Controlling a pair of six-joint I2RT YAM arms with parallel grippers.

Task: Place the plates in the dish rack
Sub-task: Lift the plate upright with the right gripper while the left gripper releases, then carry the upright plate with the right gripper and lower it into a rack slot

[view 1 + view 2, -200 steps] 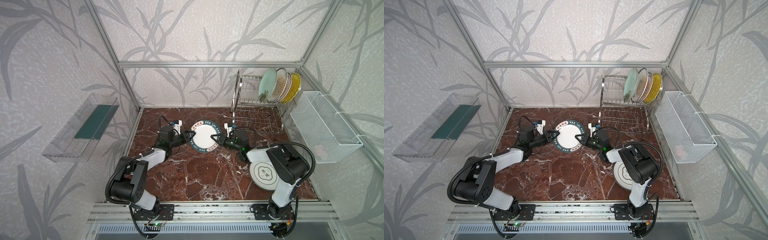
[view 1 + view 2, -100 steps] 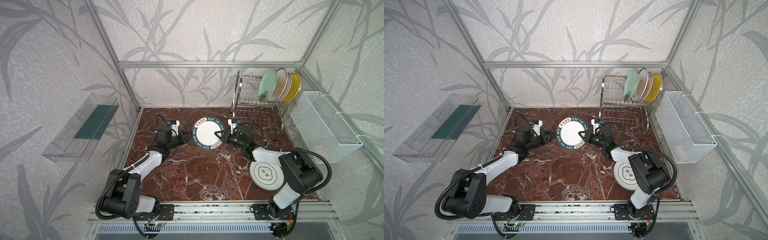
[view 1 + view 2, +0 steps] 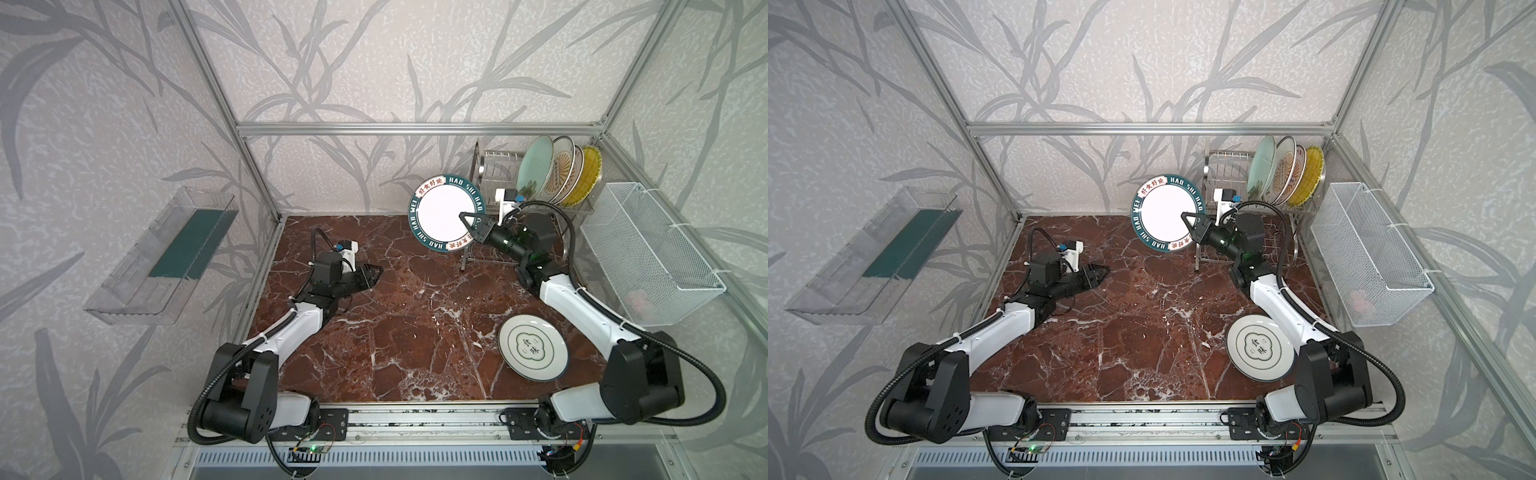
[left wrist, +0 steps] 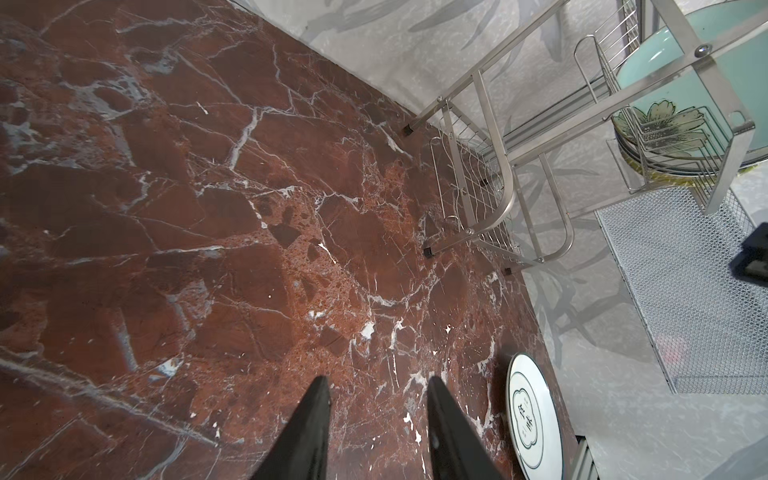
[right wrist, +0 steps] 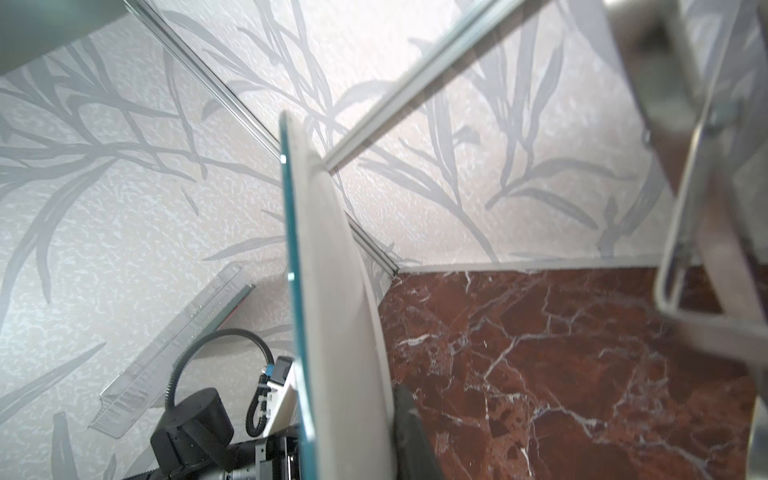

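The right pincer (image 3: 467, 224), pinching the lettered plate (image 3: 440, 208), has lifted it; left pincer (image 3: 374, 275), spread, has withdrawn.

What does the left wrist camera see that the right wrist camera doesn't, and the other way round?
Only the left wrist view: the left gripper, open and empty; the cloud-emblem plate lying flat; the pale green flower plate standing in the dish rack; the white mesh basket. Only the right wrist view: the teal-rimmed plate, edge-on in the right gripper; the clear plastic tray on the wall; part of the left arm. Both: the marble table and the dish rack, blurred in the right wrist view.
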